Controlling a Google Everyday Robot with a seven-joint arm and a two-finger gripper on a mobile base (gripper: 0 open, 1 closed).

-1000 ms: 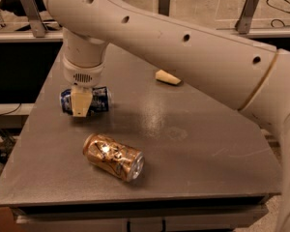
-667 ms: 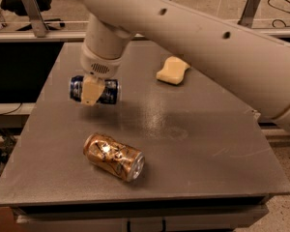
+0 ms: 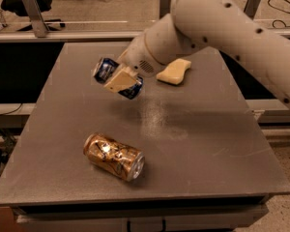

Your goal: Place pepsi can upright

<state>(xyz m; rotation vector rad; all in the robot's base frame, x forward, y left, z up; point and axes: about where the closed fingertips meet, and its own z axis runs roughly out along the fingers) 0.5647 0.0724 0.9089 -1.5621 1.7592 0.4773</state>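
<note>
The pepsi can (image 3: 105,69), small and dark blue with a silver rim, is held in the air above the grey table (image 3: 208,144), tilted with its top toward the upper left. My gripper (image 3: 119,80) is shut on it, with a beige finger pad (image 3: 120,82) across its middle. The white arm reaches in from the upper right. The can hangs over the table's middle left, clear of the surface.
A dented gold-brown can (image 3: 114,156) lies on its side near the table's front left. A beige sponge-like block (image 3: 174,71) lies at the back centre. Beyond the table are a floor, rails and office chair bases.
The gripper has lifted the pepsi can off the table and carried it up and to the right. The can has turned from lying flat to tilted.
</note>
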